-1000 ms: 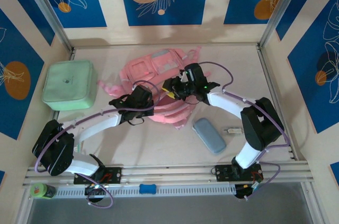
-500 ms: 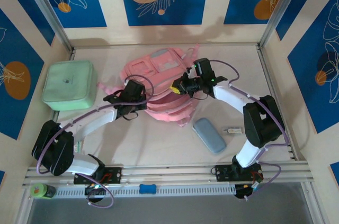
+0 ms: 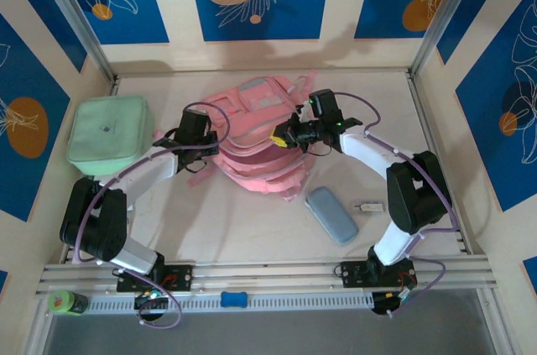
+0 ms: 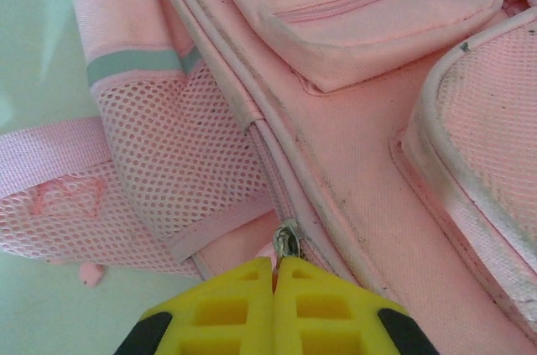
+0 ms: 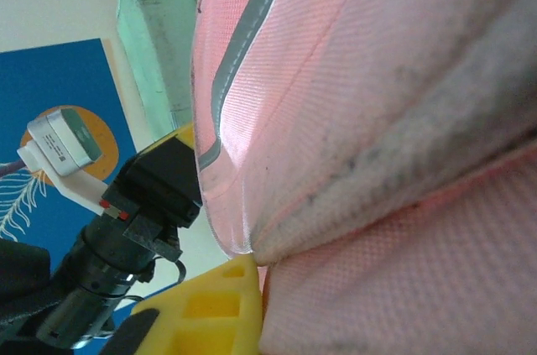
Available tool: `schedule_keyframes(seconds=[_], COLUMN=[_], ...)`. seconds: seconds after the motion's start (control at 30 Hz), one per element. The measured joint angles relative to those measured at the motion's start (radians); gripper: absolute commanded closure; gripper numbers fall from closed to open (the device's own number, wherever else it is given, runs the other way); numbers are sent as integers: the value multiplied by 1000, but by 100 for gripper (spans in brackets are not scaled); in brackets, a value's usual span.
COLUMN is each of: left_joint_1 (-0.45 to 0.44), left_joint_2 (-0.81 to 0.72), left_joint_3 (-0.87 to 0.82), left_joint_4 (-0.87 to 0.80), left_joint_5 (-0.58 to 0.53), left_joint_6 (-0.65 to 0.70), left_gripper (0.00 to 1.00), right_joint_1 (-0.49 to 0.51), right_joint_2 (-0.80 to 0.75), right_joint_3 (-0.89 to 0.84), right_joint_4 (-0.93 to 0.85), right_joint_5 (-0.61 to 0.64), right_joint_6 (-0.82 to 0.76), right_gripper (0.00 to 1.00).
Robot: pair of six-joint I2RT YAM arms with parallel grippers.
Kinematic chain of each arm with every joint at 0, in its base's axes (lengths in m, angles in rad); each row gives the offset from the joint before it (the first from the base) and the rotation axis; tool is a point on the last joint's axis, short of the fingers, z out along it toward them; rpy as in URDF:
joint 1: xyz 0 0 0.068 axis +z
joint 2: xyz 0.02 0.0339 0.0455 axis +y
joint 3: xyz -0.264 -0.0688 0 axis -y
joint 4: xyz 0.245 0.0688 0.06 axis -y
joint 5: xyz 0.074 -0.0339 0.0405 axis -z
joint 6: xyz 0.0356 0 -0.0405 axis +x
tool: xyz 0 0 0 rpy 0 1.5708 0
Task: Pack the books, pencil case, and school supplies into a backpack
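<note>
Pink backpack (image 3: 252, 162), left pincer (image 4: 274, 266) closed on zipper pull (image 4: 287, 242), right pincer (image 3: 282, 137) against its fabric, gap unclear

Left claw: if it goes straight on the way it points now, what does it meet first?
The left claw is shut at the zipper pull; straight on it would press into the backpack along that zipper, probably at once.
</note>
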Motion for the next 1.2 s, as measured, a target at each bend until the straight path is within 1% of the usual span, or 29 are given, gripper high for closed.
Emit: schedule_keyframes(seconds=[0.03, 0.1, 0.23, 0.37, 0.43, 0.5, 0.57, 0.63, 0.67, 0.8, 0.93, 1.1, 1.17, 1.2], left_joint_1=[3, 16, 25, -21, -81, -157, -241, -325, -355, -491, -580, -632, -644, -649], left_joint_2=[0, -12, -106, -225, -283, -319, -330, -330, -331, -321, -270, -181, -153, -143], left_joint_3=[0, -2, -36, -99, -146, -182, -203, -215, -221, -241, -241, -240, -239, -239], left_joint_4=[-1, -19, -87, -118, -118, -118, -117, -111, -102, -50, 24, 102, 130, 144], left_joint_5=[9, 17, 23, 50, 64, 77, 80, 79, 79, 66, 47, 48, 52, 53], left_joint_6=[7, 3, -29, -84, -123, -159, -197, -241, -255, -331, -387, -431, -450, -459], left_gripper=[73, 62, 48, 43, 39, 37, 36, 35, 35, 34, 34, 34, 34, 33], right_joint_1=[1, 0, -8, -24, -32, -35, -38, -40, -44, -69, -87, -84, -68, -45], right_joint_2=[-1, -6, -60, -220, -308, -372, -425, -475, -496, -583, -632, -644, -646, -652], right_joint_3=[0, 1, -11, -91, -131, -163, -200, -245, -266, -369, -434, -509, -536, -545], right_joint_4=[-10, -45, -165, -279, -349, -417, -487, -559, -584, -666, -712, -711, -697, -681], right_joint_5=[4, 19, 54, 108, 150, 201, 262, 325, 348, 417, 486, 496, 475, 458], right_joint_6=[-16, -56, -161, -249, -288, -310, -323, -323, -317, -299, -263, -220, -193, -168], right_gripper=[63, 56, 45, 38, 35, 29, 19, 6, 1, 1, 1, 1, 1, 1])
